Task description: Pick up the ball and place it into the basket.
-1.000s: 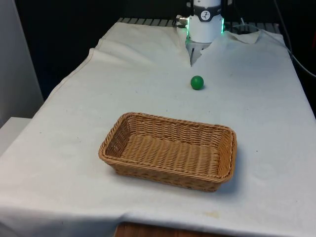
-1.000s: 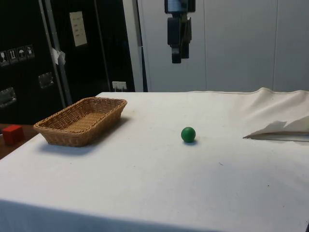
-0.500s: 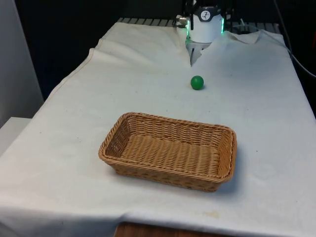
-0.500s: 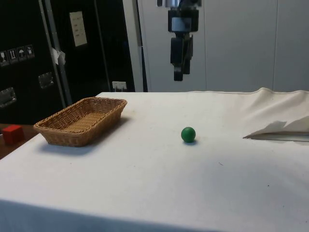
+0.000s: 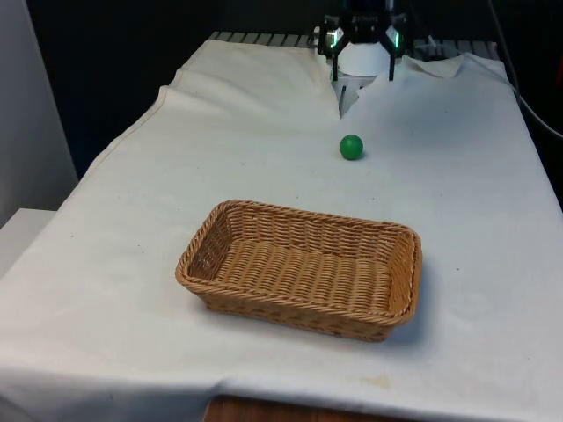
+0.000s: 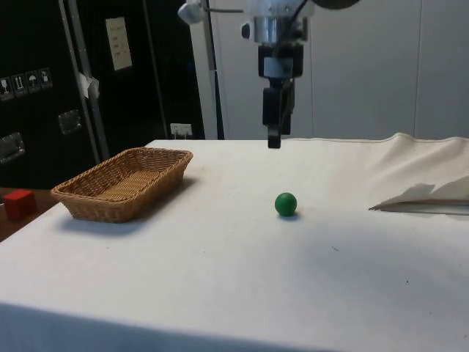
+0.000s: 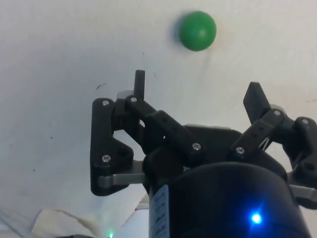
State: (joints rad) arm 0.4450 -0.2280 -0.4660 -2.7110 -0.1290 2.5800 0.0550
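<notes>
Ball (image 6: 286, 204) lies below spread pincer (image 6: 274, 139).

Three cameras on one white-clothed table (image 5: 132, 220).

The front view looks down its length from the near edge. The side view sits low at a side edge, facing dark cabinets. The wrist view looks straight down, close above the cloth. All share the small green ball (image 5: 351, 147) (image 6: 286, 204) (image 7: 197, 30); the two fixed views share the rectangular woven wicker basket (image 5: 301, 270) (image 6: 123, 182).
</notes>
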